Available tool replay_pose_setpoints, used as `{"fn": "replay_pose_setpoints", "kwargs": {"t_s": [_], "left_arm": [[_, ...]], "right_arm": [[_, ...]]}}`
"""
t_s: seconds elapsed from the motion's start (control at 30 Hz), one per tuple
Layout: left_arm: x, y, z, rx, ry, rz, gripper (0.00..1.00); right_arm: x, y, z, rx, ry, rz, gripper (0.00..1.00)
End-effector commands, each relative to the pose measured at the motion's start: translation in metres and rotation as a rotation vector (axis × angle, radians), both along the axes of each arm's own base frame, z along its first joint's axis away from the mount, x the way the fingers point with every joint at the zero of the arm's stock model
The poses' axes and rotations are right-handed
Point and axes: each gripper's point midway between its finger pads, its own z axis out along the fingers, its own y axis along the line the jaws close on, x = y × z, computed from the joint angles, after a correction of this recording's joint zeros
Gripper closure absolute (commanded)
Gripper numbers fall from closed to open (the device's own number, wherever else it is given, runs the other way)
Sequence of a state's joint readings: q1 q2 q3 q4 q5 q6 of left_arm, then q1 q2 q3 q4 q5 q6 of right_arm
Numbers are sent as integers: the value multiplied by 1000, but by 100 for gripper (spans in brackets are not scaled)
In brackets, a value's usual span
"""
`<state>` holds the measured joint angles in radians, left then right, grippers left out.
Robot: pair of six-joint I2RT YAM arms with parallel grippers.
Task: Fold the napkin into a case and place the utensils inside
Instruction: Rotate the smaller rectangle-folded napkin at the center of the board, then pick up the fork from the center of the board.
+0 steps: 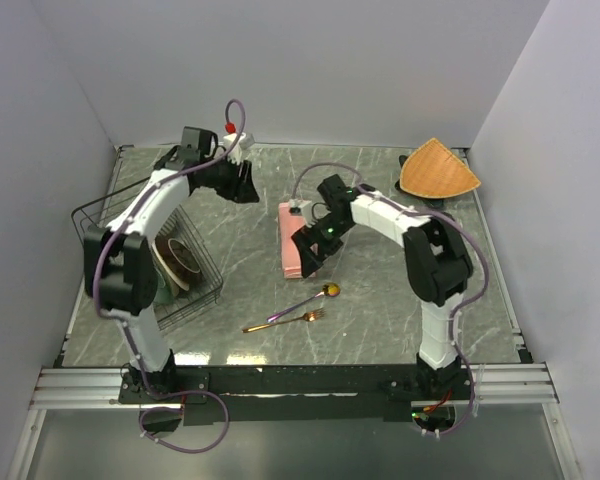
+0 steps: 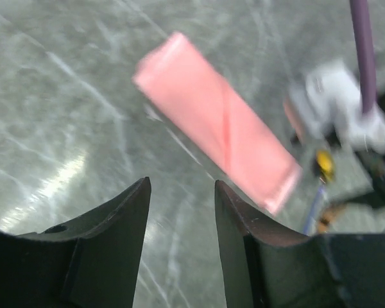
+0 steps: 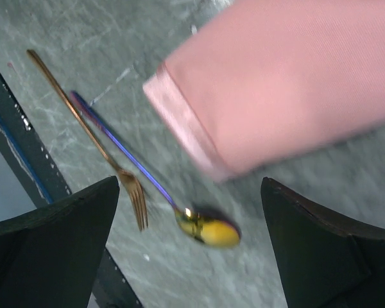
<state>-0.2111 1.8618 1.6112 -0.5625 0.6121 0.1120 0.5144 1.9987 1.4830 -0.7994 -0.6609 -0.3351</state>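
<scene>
Now case (image 1: 287,245) flat, edges clear; spoon (image 1: 305,303), fork (image 1: 283,322) nearby; left end effector (image 2: 181,186), right end effector (image 3: 191,186) spread, empty.

Case (image 1: 290,245): salmon-pink cloth folded into a narrow layered rectangle, lying flat mid-table (image 1: 380,310), long axis running roughly near-to-far in the top view; the doubled hem edge shows at its short end in the right wrist view, blurred there (image 3: 289,77) and in the left wrist view (image 2: 218,122)

Spoon (image 1: 302,304): slim, gold bowl, purplish-blue handle, flat on the table, not inside the case, its bowl near the case's near end

Fork (image 1: 283,322): slim gold, flat, just beside the spoon on its near side, roughly parallel, tines towards the right; also outside the case
</scene>
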Motion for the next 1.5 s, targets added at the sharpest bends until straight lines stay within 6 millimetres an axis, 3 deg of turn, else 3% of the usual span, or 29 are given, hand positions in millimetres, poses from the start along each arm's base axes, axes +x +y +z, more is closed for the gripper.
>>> {"fn": "replay_pose_setpoints", "kwargs": {"t_s": [0.0,0.03,0.07,0.1,0.13,0.17,0.2,0.27,0.37,0.4,0.5,0.63,0.87,1.0,1.47], "left_arm": [[-52,-8,28,-80,-84,-157,49],[-63,-11,31,-99,-96,-196,49],[-70,-10,32,-99,-116,-218,48],[-84,-8,29,-88,-139,-245,48],[-91,-7,26,-78,-153,-263,49],[-97,-7,24,-58,-172,-282,49],[-117,-12,17,-24,-199,-351,49],[-139,-13,-6,55,-199,-401,49],[-178,-27,-23,143,-242,-528,50],[-201,-34,-35,158,-233,-590,50],[-239,-49,-58,201,-208,-672,50],[-268,-62,-86,268,-157,-727,51],[-263,-92,-113,395,-48,-674,57],[-262,-109,-118,450,-41,-679,59],[-279,-121,-143,597,-3,-716,65]], "right_arm": [[13,-28,75,110,-240,-18,1],[13,-35,79,107,-285,-8,1],[5,-47,69,70,-305,4,1],[6,-53,83,78,-412,33,2],[3,-59,83,68,-447,44,2],[-6,-68,72,37,-455,55,3],[-7,-72,81,42,-499,48,4],[-17,-80,76,21,-486,15,4],[-27,-91,78,-1,-465,-69,5],[-27,-96,81,-15,-475,-105,5],[-29,-110,79,-47,-450,-224,5],[-28,-125,79,-68,-440,-336,5],[-26,-134,75,-90,-444,-355,4],[-24,-143,76,-86,-434,-391,4],[-24,-176,74,-106,-449,-456,2]]}}
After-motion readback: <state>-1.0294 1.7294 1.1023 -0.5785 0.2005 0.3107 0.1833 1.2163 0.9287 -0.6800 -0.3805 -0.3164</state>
